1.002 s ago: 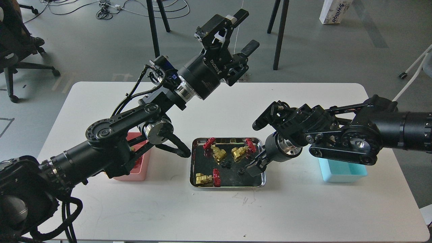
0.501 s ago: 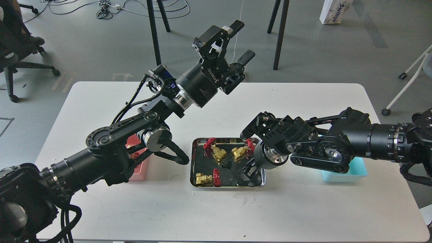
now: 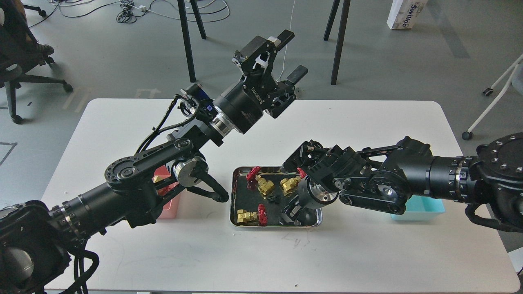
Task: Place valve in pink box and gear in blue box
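Observation:
Three brass valves with red handwheels lie in the steel tray (image 3: 233, 200): one at the back left (image 3: 263, 185), one at the back middle (image 3: 289, 185), one at the front left (image 3: 250, 215). A tiny black gear (image 3: 274, 199) lies between them. My right gripper (image 3: 291, 214) reaches down into the tray's right part; its dark fingers cannot be told apart. My left gripper (image 3: 291, 55) is open and empty, raised high above the table's far edge. The pink box (image 3: 168, 206) is mostly hidden behind my left arm. The blue box (image 3: 423, 207) sits right, partly behind my right arm.
The white table (image 3: 359, 253) holds the tray in the middle and a box on each side. Black table legs (image 3: 339, 41), cables and a white carton (image 3: 404, 14) are on the floor beyond. An office chair (image 3: 20, 77) stands at the far left.
My right arm has swung left and lowered its gripper into the tray's right part, covering more of the blue box. My left gripper has drifted slightly left, still open.

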Controlling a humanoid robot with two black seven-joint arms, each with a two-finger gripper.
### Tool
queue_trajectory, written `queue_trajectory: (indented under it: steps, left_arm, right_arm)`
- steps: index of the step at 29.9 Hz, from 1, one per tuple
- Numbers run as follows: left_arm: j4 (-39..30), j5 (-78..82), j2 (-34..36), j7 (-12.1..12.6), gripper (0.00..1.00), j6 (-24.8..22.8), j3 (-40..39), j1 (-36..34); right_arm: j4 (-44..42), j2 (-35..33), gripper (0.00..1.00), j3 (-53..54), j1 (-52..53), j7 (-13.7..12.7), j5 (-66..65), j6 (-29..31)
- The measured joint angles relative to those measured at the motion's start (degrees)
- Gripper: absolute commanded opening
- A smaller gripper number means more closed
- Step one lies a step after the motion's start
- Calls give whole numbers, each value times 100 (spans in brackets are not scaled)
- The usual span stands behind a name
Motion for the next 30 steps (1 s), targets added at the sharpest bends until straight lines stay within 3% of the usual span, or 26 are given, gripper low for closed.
queue_trajectory:
  steps: [30]
  left_arm:
    - [1,-1,6,0,86,-35,0,33]
  right_arm:
    - [-551,332,48,-55,-194,4,-19,0]
